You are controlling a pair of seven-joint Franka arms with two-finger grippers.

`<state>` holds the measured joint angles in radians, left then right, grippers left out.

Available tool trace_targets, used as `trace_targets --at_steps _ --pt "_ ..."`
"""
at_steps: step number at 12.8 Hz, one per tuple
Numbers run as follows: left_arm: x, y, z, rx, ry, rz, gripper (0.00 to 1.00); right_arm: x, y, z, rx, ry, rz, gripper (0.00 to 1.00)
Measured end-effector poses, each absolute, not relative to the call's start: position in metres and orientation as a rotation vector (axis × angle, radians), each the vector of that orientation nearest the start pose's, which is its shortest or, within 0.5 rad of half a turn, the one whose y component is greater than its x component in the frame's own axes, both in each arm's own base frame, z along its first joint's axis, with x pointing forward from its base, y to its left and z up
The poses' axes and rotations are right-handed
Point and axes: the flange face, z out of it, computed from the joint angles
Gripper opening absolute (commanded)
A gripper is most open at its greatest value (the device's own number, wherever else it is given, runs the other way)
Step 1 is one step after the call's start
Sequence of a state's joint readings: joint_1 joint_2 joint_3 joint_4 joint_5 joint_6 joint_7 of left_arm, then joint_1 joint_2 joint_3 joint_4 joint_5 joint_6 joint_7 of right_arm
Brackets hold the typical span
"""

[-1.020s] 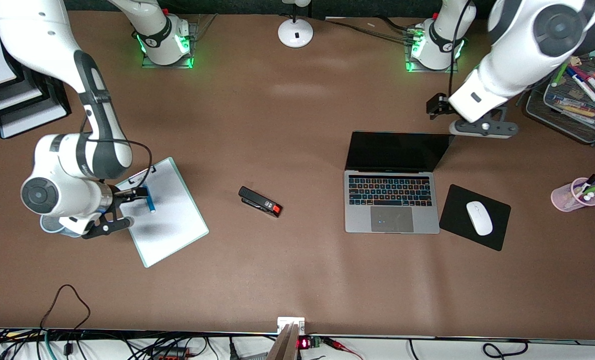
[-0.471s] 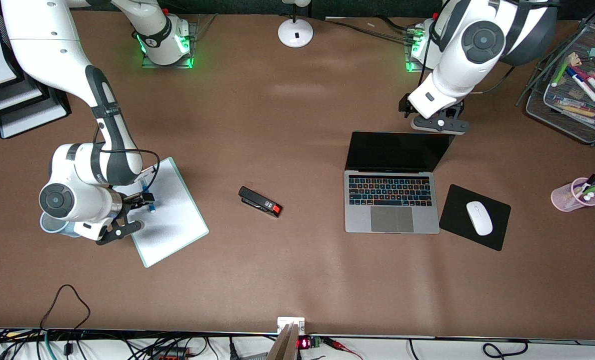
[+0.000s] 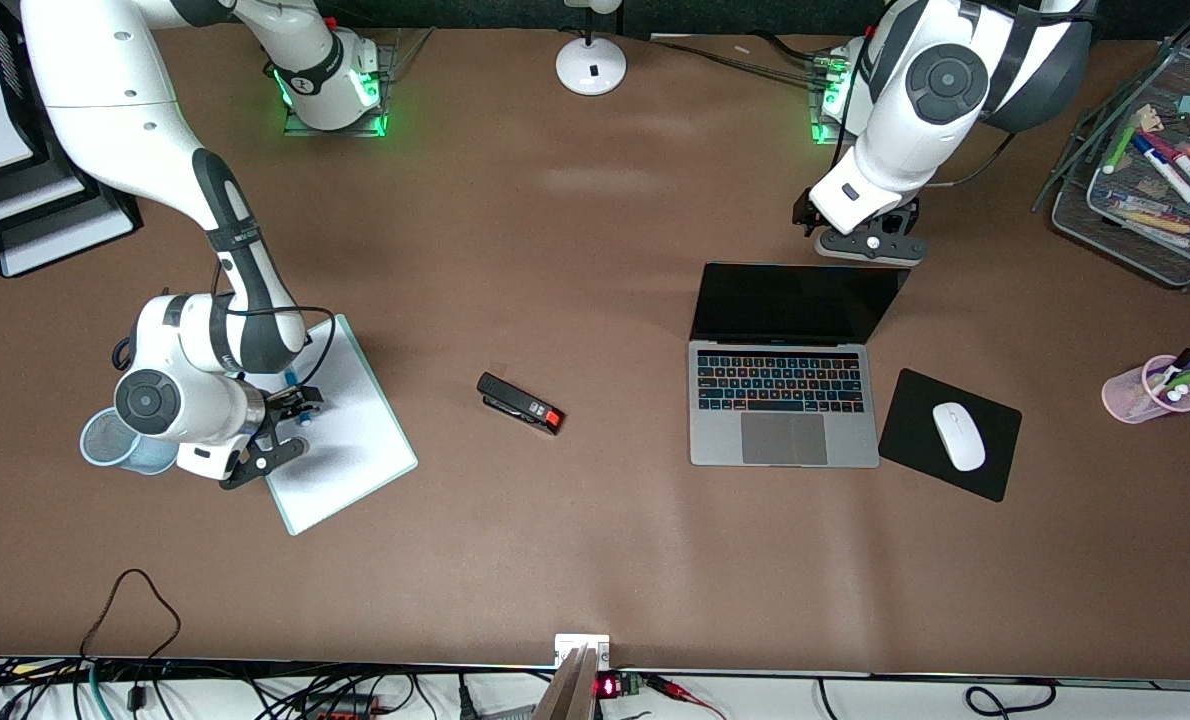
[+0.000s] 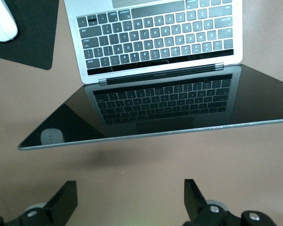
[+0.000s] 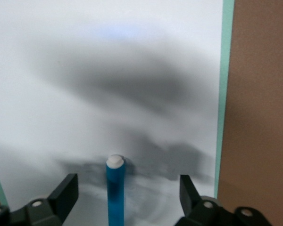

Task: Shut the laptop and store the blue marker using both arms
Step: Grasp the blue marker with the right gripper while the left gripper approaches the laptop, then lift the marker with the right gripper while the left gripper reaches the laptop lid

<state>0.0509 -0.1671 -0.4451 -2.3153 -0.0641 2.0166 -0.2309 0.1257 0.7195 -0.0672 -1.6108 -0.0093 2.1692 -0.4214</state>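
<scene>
The laptop (image 3: 783, 400) stands open on the table, its black screen (image 4: 155, 113) tilted up above the keyboard (image 4: 155, 42). My left gripper (image 3: 855, 235) hangs open over bare table just past the screen's top edge, and its fingers (image 4: 68, 197) hold nothing. The blue marker (image 3: 302, 417) lies on the white clipboard (image 3: 345, 450) toward the right arm's end of the table. My right gripper (image 3: 298, 402) is low over the clipboard and open. The marker (image 5: 115, 188) lies between its fingers (image 5: 68, 188), touching neither.
A black stapler (image 3: 520, 403) lies mid-table. A white mouse (image 3: 958, 436) sits on a black pad (image 3: 915, 400) beside the laptop. A pink pen cup (image 3: 1153, 390) and a mesh tray (image 3: 1135, 230) of markers stand at the left arm's end. A blue mesh cup (image 3: 105, 440) stands beside the right arm.
The left arm has shifted a little and come lower just past the top edge of the laptop's screen. The right gripper has come down over the clipboard and now straddles the marker.
</scene>
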Motion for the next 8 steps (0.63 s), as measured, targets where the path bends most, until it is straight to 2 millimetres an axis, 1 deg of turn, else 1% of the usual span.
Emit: trace_targets --at_steps 1,4,8 --pt "0.431 -0.185 0.39 -3.07 0.184 0.204 1.0 0.674 0.046 0.193 -3.055 -0.782 0.263 0.59" --pt "0.43 -0.183 0.381 -3.079 0.178 0.168 1.0 0.674 0.047 0.193 -3.055 -0.785 0.263 0.59" --pt "0.432 -0.182 0.37 -3.089 0.16 0.151 1.0 0.673 0.046 0.191 -3.053 -0.785 0.27 0.54"
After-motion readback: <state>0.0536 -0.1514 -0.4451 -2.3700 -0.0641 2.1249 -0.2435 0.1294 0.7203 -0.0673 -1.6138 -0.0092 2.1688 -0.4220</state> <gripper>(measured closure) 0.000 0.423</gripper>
